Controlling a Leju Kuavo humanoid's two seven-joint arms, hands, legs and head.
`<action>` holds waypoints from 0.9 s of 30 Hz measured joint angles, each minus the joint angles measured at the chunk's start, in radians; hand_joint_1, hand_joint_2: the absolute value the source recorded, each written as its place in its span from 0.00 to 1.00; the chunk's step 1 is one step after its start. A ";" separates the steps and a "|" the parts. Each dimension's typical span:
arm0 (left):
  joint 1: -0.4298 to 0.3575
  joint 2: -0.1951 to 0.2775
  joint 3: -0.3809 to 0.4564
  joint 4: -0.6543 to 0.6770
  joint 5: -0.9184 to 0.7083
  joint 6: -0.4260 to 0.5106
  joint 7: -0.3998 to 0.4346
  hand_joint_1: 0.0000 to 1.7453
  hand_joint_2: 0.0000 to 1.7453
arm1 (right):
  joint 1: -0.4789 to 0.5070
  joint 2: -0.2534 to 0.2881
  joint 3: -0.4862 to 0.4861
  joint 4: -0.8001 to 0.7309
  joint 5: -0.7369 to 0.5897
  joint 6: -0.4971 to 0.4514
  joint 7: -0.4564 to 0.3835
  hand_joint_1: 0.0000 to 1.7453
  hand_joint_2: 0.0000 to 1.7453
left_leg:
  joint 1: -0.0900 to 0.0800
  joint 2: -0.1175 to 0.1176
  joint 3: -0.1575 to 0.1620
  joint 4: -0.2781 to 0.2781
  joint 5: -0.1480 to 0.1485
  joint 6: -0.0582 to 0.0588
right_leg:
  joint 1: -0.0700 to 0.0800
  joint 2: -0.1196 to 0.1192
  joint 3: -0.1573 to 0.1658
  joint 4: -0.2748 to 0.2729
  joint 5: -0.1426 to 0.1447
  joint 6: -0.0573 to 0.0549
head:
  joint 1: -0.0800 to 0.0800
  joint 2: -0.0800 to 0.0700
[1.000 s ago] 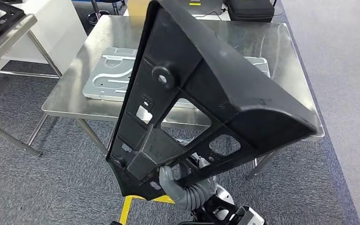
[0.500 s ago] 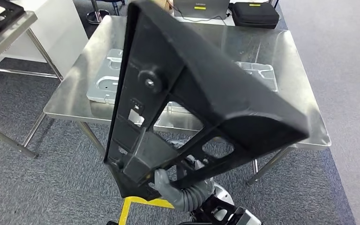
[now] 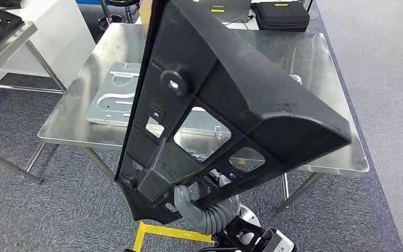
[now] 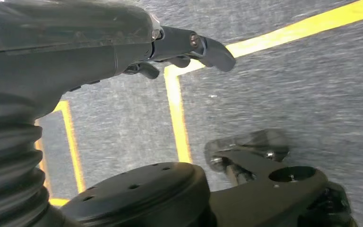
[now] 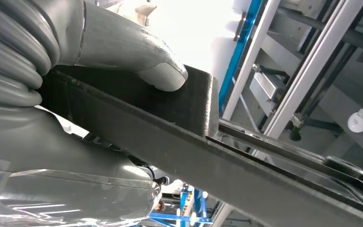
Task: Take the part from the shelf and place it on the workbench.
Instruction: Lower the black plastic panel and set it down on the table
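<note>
Right hand [image 3: 189, 202] gripped the black part [image 3: 225, 105] at its lower edge; in the right wrist view the thick grey thumb [image 5: 160, 75] pressed on the part's flat rim [image 5: 189, 109]. Left hand [image 4: 189, 47] hung over the grey carpet [image 4: 288, 85], fingers curled in, holding nothing. Part was large, roughly triangular, matte black plastic, with cut-out windows and a round boss; held upright, tilted, in front of the steel workbench [image 3: 320, 63], above its near edge. Versus 0.5 s earlier: whole scene shifted; part sat slightly higher in frame.
</note>
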 joint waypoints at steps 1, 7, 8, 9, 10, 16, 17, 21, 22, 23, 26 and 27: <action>-0.001 0.000 0.000 0.000 0.000 0.000 -0.001 0.00 1.00 | 0.000 0.000 0.001 0.003 0.001 0.000 0.000 1.00 1.00 | 0.000 0.000 -0.023 0.026 0.007 0.000 | 0.002 0.000 0.007 0.001 -0.006 -0.001 | 0.000 0.000; 0.003 0.000 0.000 0.000 -0.005 -0.001 0.004 0.00 1.00 | 0.000 0.000 0.004 0.009 0.003 -0.001 0.001 1.00 1.00 | -0.006 0.001 0.063 -0.233 0.170 0.020 | 0.007 0.007 0.046 0.008 -0.047 0.016 | 0.000 0.000; 0.003 0.000 0.000 0.000 -0.005 -0.002 0.004 0.00 1.00 | -0.001 0.000 0.004 0.010 0.005 -0.003 0.002 1.00 1.00 | -0.009 0.001 0.065 -0.238 0.164 0.024 | 0.009 0.007 0.046 0.007 -0.049 0.021 | 0.000 0.000; 0.003 0.000 0.001 0.000 -0.004 -0.002 0.004 0.00 1.00 | -0.001 0.000 0.004 0.011 0.008 -0.005 0.003 1.00 1.00 | -0.007 -0.001 0.066 -0.242 0.162 0.030 | 0.009 0.006 0.047 0.004 -0.050 0.026 | 0.001 0.000; 0.003 -0.001 0.001 0.000 -0.004 -0.003 0.004 0.00 1.00 | -0.001 0.000 0.004 0.011 0.014 -0.009 0.005 1.00 1.00 | -0.005 -0.001 0.070 -0.248 0.162 0.035 | 0.009 0.006 0.049 0.006 -0.054 0.031 | 0.001 0.000; 0.009 -0.001 0.003 0.000 0.009 -0.005 -0.008 0.00 1.00 | 0.004 -0.001 0.004 0.014 0.161 -0.118 0.042 1.00 1.00 | 0.001 0.000 0.101 -0.263 0.148 0.054 | -0.002 0.004 -0.118 0.285 -0.144 0.052 | 0.005 0.000; 0.012 -0.001 0.005 0.000 0.013 -0.005 -0.010 0.00 1.00 | 0.007 -0.002 0.004 0.015 0.210 -0.154 0.050 1.00 1.00 | 0.001 -0.001 0.107 -0.263 0.144 0.054 | -0.004 0.004 -0.130 0.283 -0.121 0.052 | 0.005 0.000; 0.018 -0.009 0.015 0.000 0.024 -0.007 -0.014 0.00 1.00 | 0.011 -0.008 0.006 0.005 0.438 -0.315 0.089 1.00 1.00 | -0.002 -0.005 0.133 -0.263 0.120 0.039 | -0.002 0.003 -0.051 0.055 0.023 0.043 | 0.005 0.000; 0.018 -0.011 0.017 0.000 0.024 -0.008 -0.014 0.00 1.00 | 0.012 -0.010 0.008 -0.001 0.503 -0.361 0.110 1.00 1.00 | -0.003 -0.006 0.134 -0.263 0.116 0.033 | 0.000 0.004 -0.040 0.026 0.030 0.040 | 0.004 0.000; 0.018 -0.012 0.018 0.000 0.024 -0.009 -0.014 0.00 1.00 | 0.013 -0.014 0.009 -0.006 0.566 -0.405 0.134 1.00 1.00 | -0.005 -0.005 0.135 -0.264 0.113 0.027 | 0.003 0.005 -0.037 0.019 0.024 0.038 | 0.003 0.000; 0.019 -0.017 0.019 0.000 0.018 -0.013 -0.014 0.00 1.00 | 0.007 -0.028 0.013 -0.014 0.716 -0.497 0.206 1.00 1.00 | -0.003 -0.002 0.136 -0.254 0.097 0.013 | -0.002 0.009 -0.029 0.008 0.022 0.022 | 0.003 0.000; 0.018 -0.019 0.019 0.000 0.015 -0.015 -0.014 0.00 1.00 | 0.000 -0.031 0.014 -0.014 0.753 -0.512 0.224 1.00 1.00 | -0.002 -0.001 0.124 -0.222 0.078 0.010 | -0.004 0.008 -0.025 0.004 0.022 0.016 | 0.002 0.000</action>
